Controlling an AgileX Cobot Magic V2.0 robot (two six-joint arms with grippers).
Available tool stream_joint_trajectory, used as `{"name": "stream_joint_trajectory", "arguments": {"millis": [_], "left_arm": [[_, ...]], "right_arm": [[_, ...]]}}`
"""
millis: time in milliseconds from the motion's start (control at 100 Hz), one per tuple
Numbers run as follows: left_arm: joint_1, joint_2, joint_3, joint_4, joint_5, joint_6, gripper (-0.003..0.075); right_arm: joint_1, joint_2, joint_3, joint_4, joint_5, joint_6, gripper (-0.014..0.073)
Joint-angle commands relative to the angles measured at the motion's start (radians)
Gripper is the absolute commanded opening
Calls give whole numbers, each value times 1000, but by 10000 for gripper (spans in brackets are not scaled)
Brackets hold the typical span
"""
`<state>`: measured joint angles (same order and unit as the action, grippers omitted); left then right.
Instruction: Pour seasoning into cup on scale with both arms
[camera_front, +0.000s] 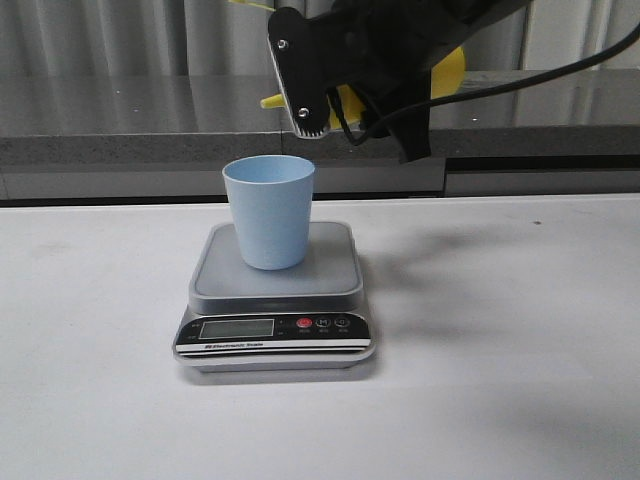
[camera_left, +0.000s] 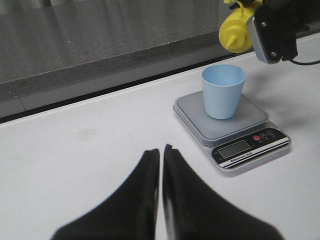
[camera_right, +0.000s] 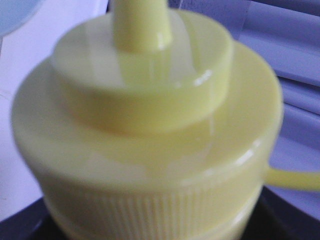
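One tilted seasoning bottle (camera_left: 235, 31), apparently above cup (camera_front: 268, 211).

Even, soft overhead light, moderately bright. Front view is sharp; a faint diffuse shadow spreads on the worktop (camera_front: 520, 400) right of the scale (camera_front: 276, 300). In the left wrist view the gripper (camera_left: 161, 165) fingers are soft-edged and the background is in focus. Right wrist view is filled by the out-of-focus seasoning bottle (camera_right: 150, 140), with small specular glints on its cap rim.
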<state>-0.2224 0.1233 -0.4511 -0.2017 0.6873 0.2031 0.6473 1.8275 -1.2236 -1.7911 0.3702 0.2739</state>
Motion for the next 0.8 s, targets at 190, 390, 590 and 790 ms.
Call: {"name": "stream_joint_trajectory", "arguments": {"millis": [190, 390, 590, 790], "left_arm": [[17, 12, -27, -9, -71, -8, 10], [17, 12, -27, -9, -71, -8, 10], [17, 12, -27, -9, -71, -8, 10], [17, 12, -27, -9, -71, -8, 10]], "right_arm": [[-14, -49, 6, -96, 73, 6, 178], [-23, -49, 6, -96, 78, 6, 178], [-26, -67, 5, 43, 77, 6, 178], [-74, -135, 5, 507, 14, 5, 155]]}}
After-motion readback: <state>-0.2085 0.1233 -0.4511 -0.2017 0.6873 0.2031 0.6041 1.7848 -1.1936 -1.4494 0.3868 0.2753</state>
